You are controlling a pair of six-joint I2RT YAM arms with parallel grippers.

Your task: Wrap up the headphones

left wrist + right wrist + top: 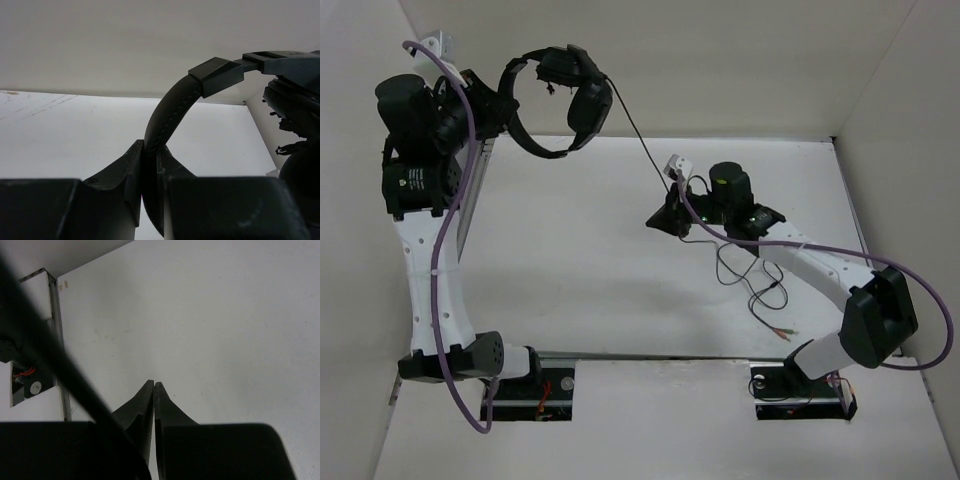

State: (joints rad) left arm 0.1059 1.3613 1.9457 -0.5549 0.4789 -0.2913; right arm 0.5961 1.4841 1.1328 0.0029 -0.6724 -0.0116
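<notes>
Headphones (565, 100) hang in the air above the far left of the table (570, 270), with the left gripper (150, 150) clamped on the padded band (170, 117). They likely handle light and springy, so the band gives a firm hold. The cable (640, 140) looks thin, limp and probably slippery. The right gripper (154, 386) has its jaws pressed together near the cable; I cannot tell whether it pinches it.

The left arm (428, 270) stretches forward, its left gripper (150, 152) clamped on the headphones (172, 112), while the right arm (820, 265) bends inward, right gripper (154, 387) fingers pressed together
</notes>
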